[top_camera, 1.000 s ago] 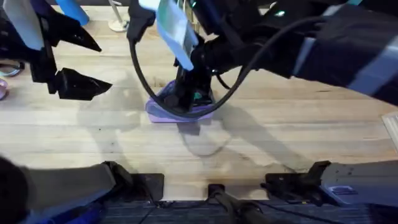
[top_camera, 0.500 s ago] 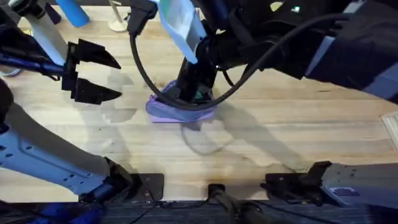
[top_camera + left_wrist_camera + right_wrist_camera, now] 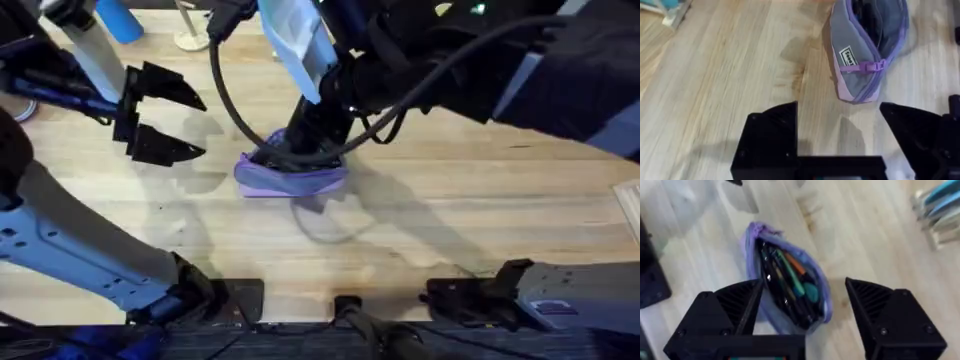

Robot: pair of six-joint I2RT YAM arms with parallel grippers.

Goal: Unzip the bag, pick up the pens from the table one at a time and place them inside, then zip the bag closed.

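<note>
Starting at the left, the left gripper (image 3: 165, 118) hangs above the table (image 3: 480, 210) with its fingers spread wide and nothing between them, near the bag (image 3: 290, 178) but apart from it. The bag lies mid-table, unzipped, with pens (image 3: 785, 287) and coloured items inside. Directly over it, the right gripper (image 3: 805, 310) is also wide open and empty. Being soft fabric, the bag will likely sag and slide; pinning one end while pinching the zipper pull (image 3: 875, 65) seems wisest.
</note>
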